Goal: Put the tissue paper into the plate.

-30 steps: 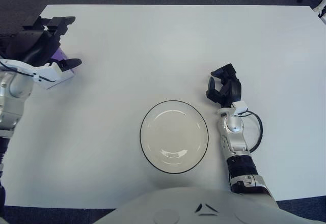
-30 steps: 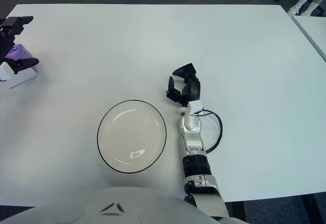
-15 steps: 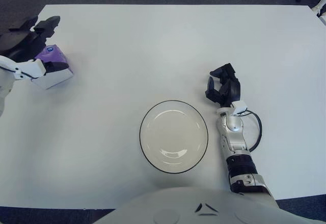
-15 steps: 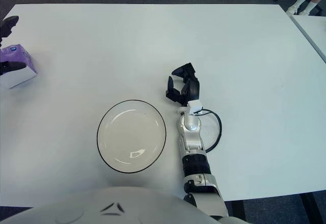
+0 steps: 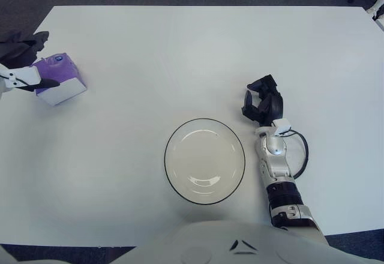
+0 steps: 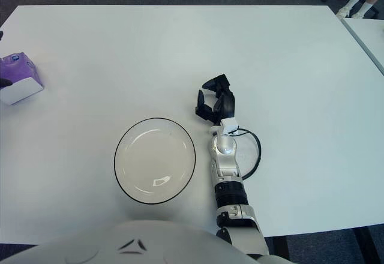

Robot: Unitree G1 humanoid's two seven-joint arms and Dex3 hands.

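Lying on a smooth, matte white surface (image 5: 180,54), far out at its left edge: a small tissue box (image 5: 58,79), blocky and rectangular, with a purple top and pale white side panels, sitting flat and slightly skewed to the edge. Well apart from the plate (image 5: 204,161), with a broad stretch of bare white between them.

Resting near the front middle: that plate, round and shallow, glossy off-white like glazed ceramic, ringed by a thin dark rim, with small highlights glinting in its hollow. Holding nothing inside.

At the far left border, mostly cut off by the frame: the left hand (image 5: 18,60), a dark, angular shape with a white wrist piece. Two dark fingers (image 5: 47,84) reaching toward the box, one above its top and one along its near side, spread apart and not gripping; whether the tips touch the cardboard, cannot tell.

Just right of the plate, lying flat: the right hand (image 5: 263,104), black and knuckled, at the end of a silvery metal forearm with a black ribbed cuff and a thin black cable looping off to its right side. Fingers (image 5: 249,107) loosely curled inward around nothing, tips clear of the plate's rim.
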